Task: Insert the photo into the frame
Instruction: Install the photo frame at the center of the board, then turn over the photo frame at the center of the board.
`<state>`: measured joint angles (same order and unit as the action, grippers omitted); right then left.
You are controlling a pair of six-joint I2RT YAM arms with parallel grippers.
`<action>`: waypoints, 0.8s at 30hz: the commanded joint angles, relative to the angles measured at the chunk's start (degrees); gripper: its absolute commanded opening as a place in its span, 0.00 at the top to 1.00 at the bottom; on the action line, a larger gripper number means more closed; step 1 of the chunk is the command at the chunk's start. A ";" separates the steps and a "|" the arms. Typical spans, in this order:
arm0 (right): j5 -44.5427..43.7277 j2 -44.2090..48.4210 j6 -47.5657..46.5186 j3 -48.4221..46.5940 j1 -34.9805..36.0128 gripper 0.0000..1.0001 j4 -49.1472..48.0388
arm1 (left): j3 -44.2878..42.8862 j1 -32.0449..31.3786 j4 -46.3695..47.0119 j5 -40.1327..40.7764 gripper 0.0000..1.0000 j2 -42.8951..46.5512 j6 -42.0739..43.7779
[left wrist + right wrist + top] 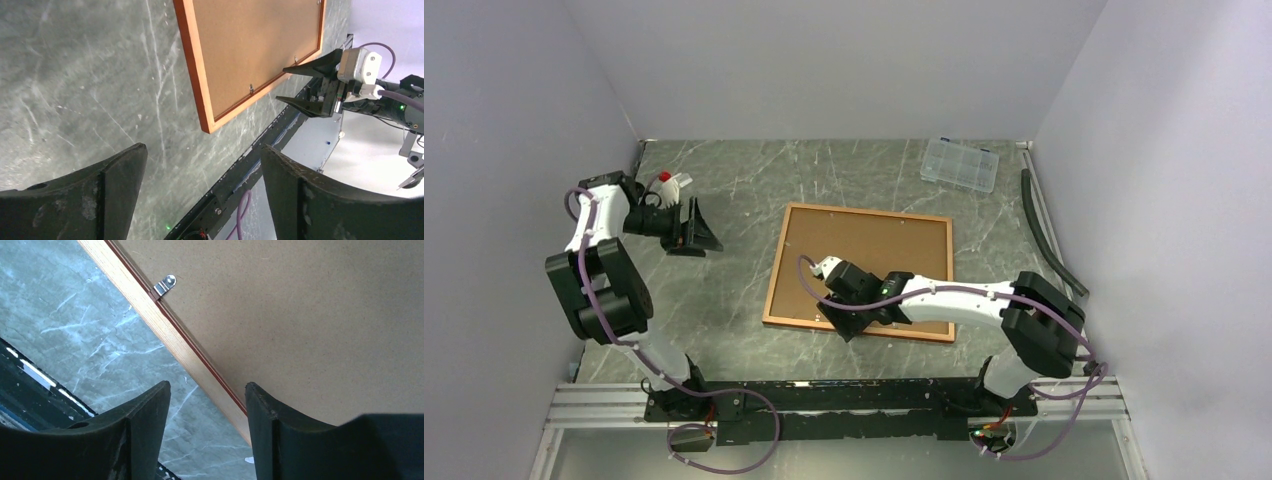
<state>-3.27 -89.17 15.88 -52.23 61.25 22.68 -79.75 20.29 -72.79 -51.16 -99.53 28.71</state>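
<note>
At the near side of the bench [724, 290], the right end effector [207, 387] hangs over the frame's [776, 270] near border. Its fingers are parted and grip nothing, one above the stone and one above the brown backing board [874, 240]. The frame lies face down mid-bench with the board seated in it. The photo is not visible anywhere, so I cannot tell whether it sits beneath the board. A small metal clip [165, 286] rests on the border just ahead of the fingers. The step looks like work on that edge or its clip, which probably calls for a low, gentle approach: one fingertip on the tab, with pressure kept sideways so the light frame neither slides nor tips. Farther left, well apart from the frame, the left end effector [203, 148] hovers wide open and empty. Nothing blocks the near edge. A clear compartment box [960, 163] sits at the far right, and a black hose [1046, 235] runs along the right wall.
</note>
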 commanded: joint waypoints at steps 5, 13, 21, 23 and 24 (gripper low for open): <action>-4.47 -0.09 -1.11 0.01 1.37 0.44 -3.66 | 3.13 0.61 -2.92 1.16 0.05 8.75 3.33; -5.45 -2.18 -1.48 0.77 3.05 0.46 -4.33 | 4.41 1.24 -4.26 0.64 0.05 12.57 4.11; -8.18 -3.14 -1.59 1.42 3.52 0.46 -4.63 | 4.28 1.28 -5.66 -1.73 0.05 12.87 5.47; -8.45 -3.74 -1.87 1.30 3.66 0.46 -4.77 | 4.63 1.24 -5.78 -1.88 0.05 12.76 5.68; -8.76 -4.07 -2.02 1.26 3.72 0.46 -4.83 | 4.71 1.24 -5.82 -1.86 0.05 12.72 5.85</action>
<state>-9.47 -91.96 14.94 -50.87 64.60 19.57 -75.33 21.30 -77.19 -50.50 -88.44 32.12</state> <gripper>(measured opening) 0.541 0.949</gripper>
